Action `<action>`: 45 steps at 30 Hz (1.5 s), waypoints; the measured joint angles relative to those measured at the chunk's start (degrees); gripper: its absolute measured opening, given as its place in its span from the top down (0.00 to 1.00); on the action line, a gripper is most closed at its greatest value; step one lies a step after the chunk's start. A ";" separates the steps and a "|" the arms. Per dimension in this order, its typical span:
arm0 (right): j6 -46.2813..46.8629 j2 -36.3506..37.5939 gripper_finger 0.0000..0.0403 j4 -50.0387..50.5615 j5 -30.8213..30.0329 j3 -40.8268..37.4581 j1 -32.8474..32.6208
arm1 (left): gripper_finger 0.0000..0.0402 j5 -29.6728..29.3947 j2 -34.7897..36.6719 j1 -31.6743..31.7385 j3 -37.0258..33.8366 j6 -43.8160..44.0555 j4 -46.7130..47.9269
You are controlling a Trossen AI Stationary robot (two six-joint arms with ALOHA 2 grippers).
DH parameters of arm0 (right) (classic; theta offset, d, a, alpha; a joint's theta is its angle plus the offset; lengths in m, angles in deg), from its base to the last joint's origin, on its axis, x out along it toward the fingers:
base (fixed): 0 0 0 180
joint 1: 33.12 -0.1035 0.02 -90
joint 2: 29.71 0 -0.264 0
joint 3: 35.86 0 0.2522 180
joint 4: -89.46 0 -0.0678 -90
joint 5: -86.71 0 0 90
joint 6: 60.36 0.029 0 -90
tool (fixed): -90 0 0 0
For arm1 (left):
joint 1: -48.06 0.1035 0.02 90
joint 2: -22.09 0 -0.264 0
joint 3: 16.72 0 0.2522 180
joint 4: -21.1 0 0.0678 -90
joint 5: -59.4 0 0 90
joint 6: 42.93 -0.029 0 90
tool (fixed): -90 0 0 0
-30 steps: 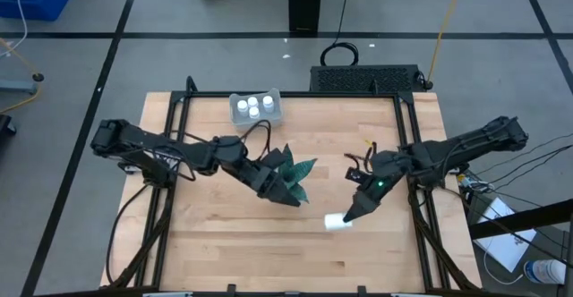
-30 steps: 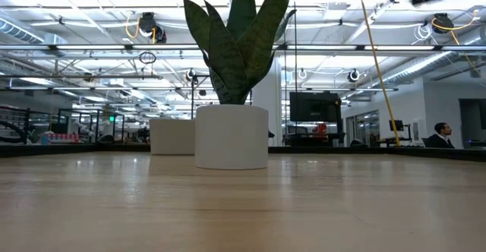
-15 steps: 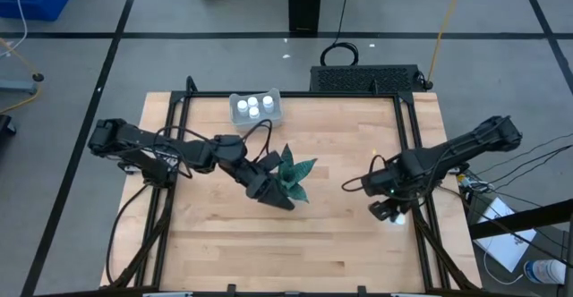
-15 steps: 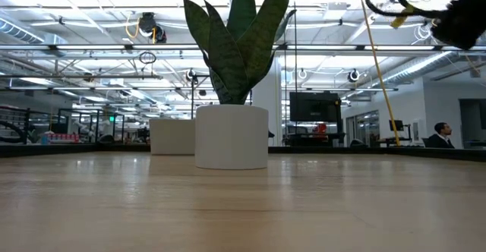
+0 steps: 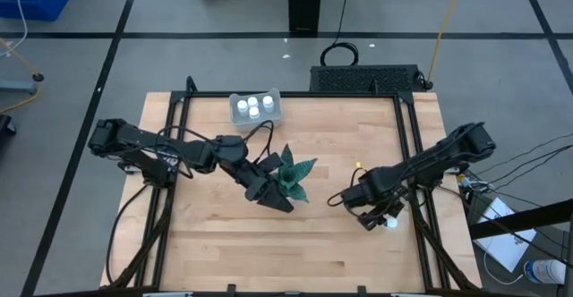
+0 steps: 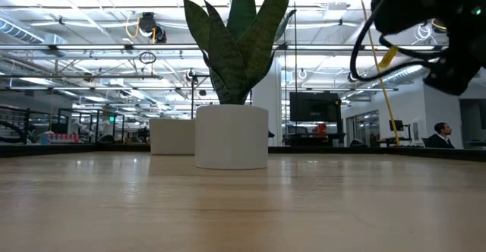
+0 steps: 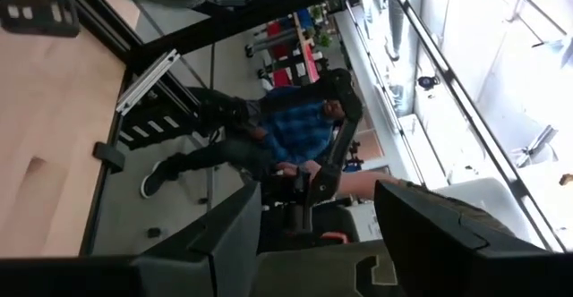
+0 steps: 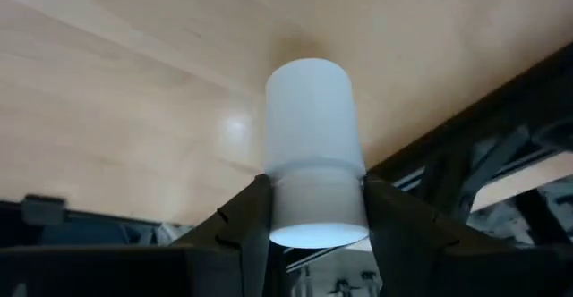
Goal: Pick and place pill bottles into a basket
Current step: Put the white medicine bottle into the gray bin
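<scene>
The left arm reaches from the left side of the pale wooden worktop (image 5: 224,234) toward its middle, and the left gripper (image 5: 269,194) sits just beside the small green spiky-leaved plant in a white pot (image 5: 294,173), touching or overlapping its leaves in the high view. In the left wrist view its two dark fingers (image 7: 228,234) stand spread apart with nothing between them; past them a seated person in a blue checked shirt (image 7: 300,136) shows in the room beyond the worktop.

At the far edge of the worktop, left of centre and well apart from both grippers, stands the small rectangular pale grey-blue plastic basket (image 5: 235,101), and four tiny white round-capped pill bottles (image 5: 253,106) stand upright inside it.

In the low view the plant's white pot stands on the worktop with a pale box-like shape behind it.

To the right, the right arm comes in from the worktop's right edge and the right gripper (image 5: 383,216) hangs over the right-hand part of the worktop, near the dark frame rail. Its fingers (image 8: 246,216) pinch a fifth white cylindrical pill bottle (image 8: 313,154) by one end, the other end jutting out beyond the fingertips toward the wood. In the high view only a small white spot of that bottle shows at the gripper.
</scene>
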 joint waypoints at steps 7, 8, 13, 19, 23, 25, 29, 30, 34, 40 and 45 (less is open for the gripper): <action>-1.37 -2.60 0.57 -5.06 -0.03 0.02 0.04 | 0.44 -0.03 0.00 0.00 0.00 -0.05 -0.07; -1.39 -2.60 0.57 -5.17 -0.42 0.02 0.04 | 0.44 -0.04 0.00 0.00 0.00 -0.09 -0.07; -0.54 -2.22 0.49 -5.05 -3.38 0.00 0.02 | 0.44 -0.38 0.00 0.00 0.00 -0.70 -0.07; -0.47 -0.61 0.34 -4.95 -3.28 0.39 0.00 | 0.44 -0.94 0.00 0.00 0.00 -1.07 -0.04; -0.37 2.38 0.25 -5.99 -3.98 0.44 0.02 | 0.44 -2.65 0.00 0.00 0.00 -1.51 -0.07; -0.24 4.70 0.22 -6.75 -6.11 0.44 0.02 | 0.44 -4.48 0.00 0.00 0.00 -1.75 -0.05; 1.63 11.57 0.20 -8.34 -14.83 0.48 0.09 | 0.44 -9.06 -0.01 0.00 0.00 -5.17 0.29; 2.35 13.53 0.20 -8.42 -17.69 0.48 0.16 | 0.44 -10.84 -0.01 0.00 0.00 -6.50 0.54; 5.03 21.95 0.20 -8.17 -28.73 0.48 0.24 | 0.44 -18.90 -0.07 0.00 0.00 -12.03 0.11; 7.26 31.33 0.20 -9.02 -34.56 0.50 -6.34 | 0.44 -24.78 -0.09 0.56 0.00 -15.40 -0.16; 11.84 33.28 0.22 -8.04 -38.41 0.50 -18.56 | 0.44 -25.09 -0.07 1.16 0.00 -12.74 0.77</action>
